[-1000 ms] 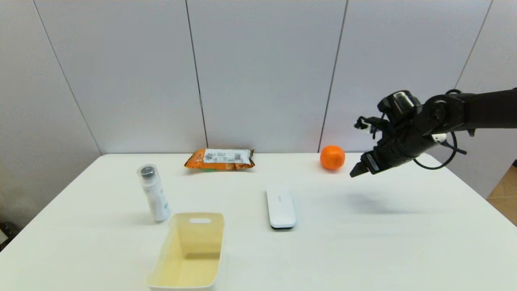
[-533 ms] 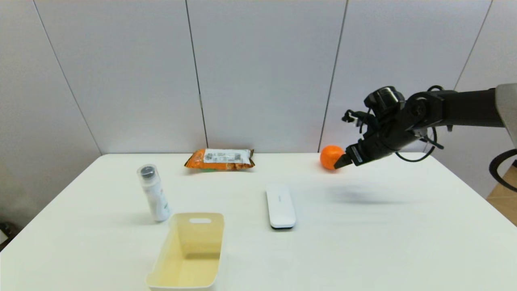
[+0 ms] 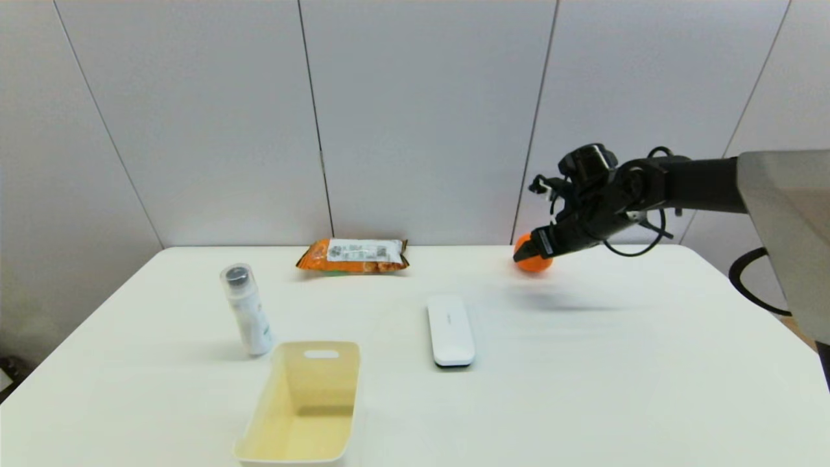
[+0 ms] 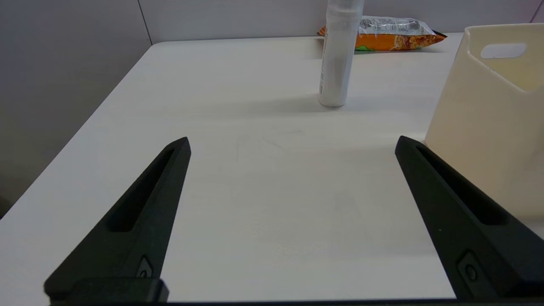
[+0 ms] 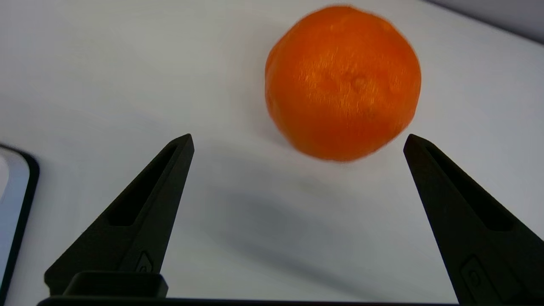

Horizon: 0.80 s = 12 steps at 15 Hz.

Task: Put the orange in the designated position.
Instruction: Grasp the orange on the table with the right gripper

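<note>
White table point(image 3: 583, 363): right end effector point(image 5: 297, 142) spread wide, short of the orange point(image 5: 342, 80).

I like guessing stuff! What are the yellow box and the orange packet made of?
The yellow box looks like hard plastic: smooth, matte cream walls with a moulded handle slot. The orange packet looks like thin plastic film: glossy and crinkled, with sealed ends and a white label. That is a guess from looks alone.

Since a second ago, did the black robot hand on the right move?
Yes. The right gripper moved leftward, now at the round orange, which stayed put.
</note>
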Each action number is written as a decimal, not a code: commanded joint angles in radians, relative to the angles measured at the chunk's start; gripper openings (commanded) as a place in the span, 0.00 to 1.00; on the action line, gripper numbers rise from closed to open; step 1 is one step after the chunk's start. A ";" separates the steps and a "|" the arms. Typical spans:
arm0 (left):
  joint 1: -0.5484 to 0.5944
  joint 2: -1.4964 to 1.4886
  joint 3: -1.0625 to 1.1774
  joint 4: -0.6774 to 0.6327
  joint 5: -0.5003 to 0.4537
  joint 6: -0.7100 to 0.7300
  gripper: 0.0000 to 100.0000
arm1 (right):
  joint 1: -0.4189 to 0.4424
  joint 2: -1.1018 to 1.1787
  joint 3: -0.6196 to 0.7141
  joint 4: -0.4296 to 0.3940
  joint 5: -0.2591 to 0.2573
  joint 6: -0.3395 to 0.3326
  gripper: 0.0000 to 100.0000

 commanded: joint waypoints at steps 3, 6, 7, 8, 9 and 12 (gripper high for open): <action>0.000 0.000 0.000 0.000 0.000 0.001 1.00 | -0.009 0.049 -0.019 -0.075 -0.036 -0.001 1.00; 0.000 0.000 0.000 0.000 0.000 0.001 1.00 | -0.012 0.069 -0.020 -0.084 -0.041 -0.003 1.00; 0.000 0.000 0.000 0.000 0.000 0.001 1.00 | -0.010 0.072 -0.020 -0.084 -0.041 -0.003 1.00; 0.000 0.000 0.000 0.000 0.000 0.001 1.00 | -0.010 0.086 -0.022 -0.086 -0.043 -0.003 1.00; 0.000 0.000 0.000 0.000 0.000 0.001 1.00 | -0.010 0.092 -0.022 -0.086 -0.049 -0.003 1.00; 0.000 0.000 0.000 0.000 0.000 0.001 1.00 | -0.009 0.112 -0.022 -0.126 -0.052 -0.003 1.00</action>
